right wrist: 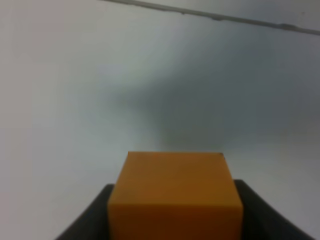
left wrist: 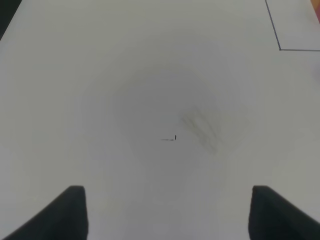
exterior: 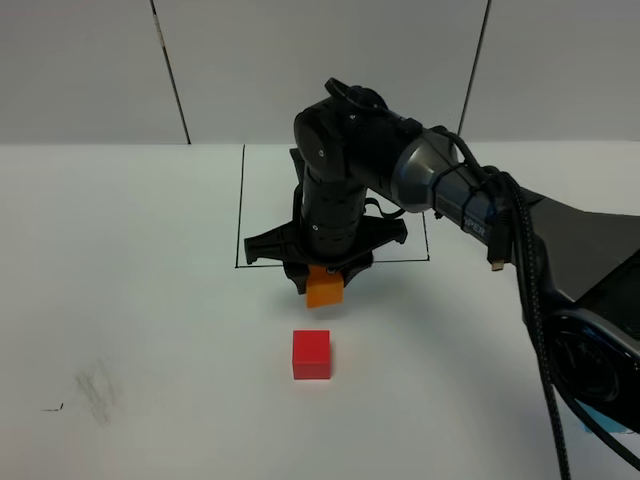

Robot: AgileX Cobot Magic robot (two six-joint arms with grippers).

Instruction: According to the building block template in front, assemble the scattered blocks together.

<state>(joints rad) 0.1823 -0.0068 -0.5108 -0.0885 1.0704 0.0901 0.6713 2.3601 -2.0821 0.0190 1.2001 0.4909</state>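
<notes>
Just in front of the black-lined rectangle (exterior: 243,200), the right pincer (exterior: 325,278) hangs clamped on the orange cube (exterior: 324,292), seemingly lifted a little off the bench (exterior: 120,250). The red cube (exterior: 311,355) sits near it on the camera side, square to the frame. Closing that gap is likely what the next placement turns on. The right arm hides the template cubes, and a blue cube shows only partly behind it. The left pincer (left wrist: 167,210) stands with its jaws apart over a smudged patch of the bench, farther from both cubes.

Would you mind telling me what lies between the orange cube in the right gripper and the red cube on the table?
Nothing: in the exterior high view only bare white tabletop separates the matte orange cube from the matte red cube.
</notes>
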